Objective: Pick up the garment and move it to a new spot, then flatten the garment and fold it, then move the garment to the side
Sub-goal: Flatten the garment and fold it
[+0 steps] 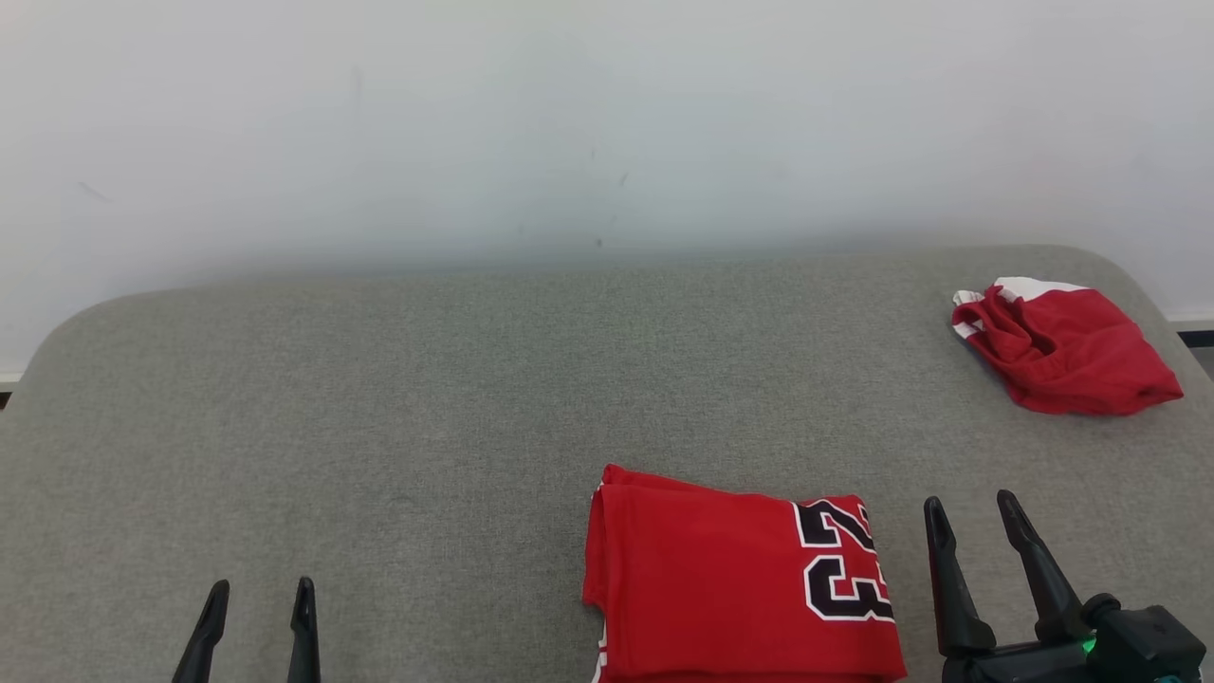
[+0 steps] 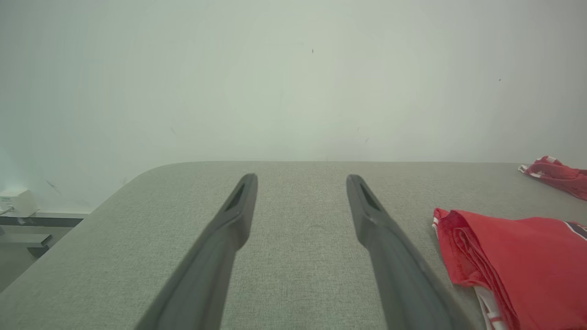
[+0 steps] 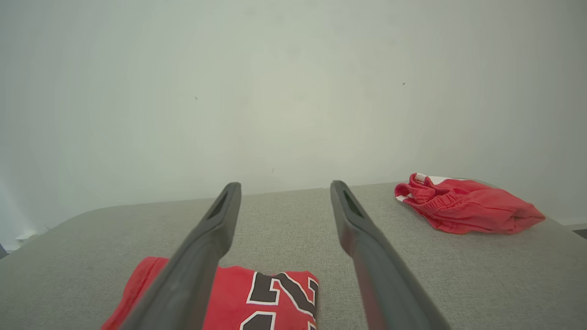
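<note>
A red jersey [image 1: 740,579] with a black "23" lies folded into a neat rectangle at the table's front, right of centre; it also shows in the left wrist view [image 2: 518,261] and the right wrist view [image 3: 275,293]. A second red garment [image 1: 1067,351] with white trim sits crumpled at the back right corner [image 3: 463,206] [image 2: 557,174]. My left gripper [image 1: 263,588] [image 2: 301,178] is open over bare cloth at the front left, well apart from the jersey. Just right of the jersey's edge my right gripper [image 1: 971,503] [image 3: 285,184] stands open, holding nothing.
The grey fabric-covered table [image 1: 379,398] has rounded far corners and stands against a plain pale wall [image 1: 607,123]. Its left half and middle lie bare. A low shelf with a white box [image 2: 16,201] stands beyond the table's left edge.
</note>
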Robot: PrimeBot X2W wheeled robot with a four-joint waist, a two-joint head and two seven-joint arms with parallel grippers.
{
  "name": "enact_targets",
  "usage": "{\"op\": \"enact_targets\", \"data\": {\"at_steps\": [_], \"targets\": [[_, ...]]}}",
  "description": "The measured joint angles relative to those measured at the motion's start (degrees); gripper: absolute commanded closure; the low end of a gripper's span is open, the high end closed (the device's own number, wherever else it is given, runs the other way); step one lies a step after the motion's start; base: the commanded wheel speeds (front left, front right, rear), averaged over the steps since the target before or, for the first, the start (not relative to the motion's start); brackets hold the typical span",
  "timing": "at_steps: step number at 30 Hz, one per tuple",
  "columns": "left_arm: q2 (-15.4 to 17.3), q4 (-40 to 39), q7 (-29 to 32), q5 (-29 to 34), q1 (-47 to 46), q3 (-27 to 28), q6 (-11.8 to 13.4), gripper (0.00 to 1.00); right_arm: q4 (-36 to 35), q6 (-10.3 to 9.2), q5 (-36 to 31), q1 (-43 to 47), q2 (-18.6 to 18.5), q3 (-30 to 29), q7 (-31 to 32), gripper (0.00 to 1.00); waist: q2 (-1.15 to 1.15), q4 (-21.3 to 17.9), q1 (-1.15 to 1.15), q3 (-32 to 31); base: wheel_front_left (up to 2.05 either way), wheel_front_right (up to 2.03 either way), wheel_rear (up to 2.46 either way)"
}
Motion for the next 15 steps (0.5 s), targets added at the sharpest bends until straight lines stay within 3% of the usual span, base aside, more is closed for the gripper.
{"op": "enact_targets", "data": {"at_steps": [15], "targets": [[0.1,0.2,0.0,-0.4,0.3,0.0,-0.1,0.0,1.6,0.0,-0.7,0.0,0.5,0.2,0.0,0.0,0.0,0.5,0.0,-0.1,0.0,0.0,0.0]]}}
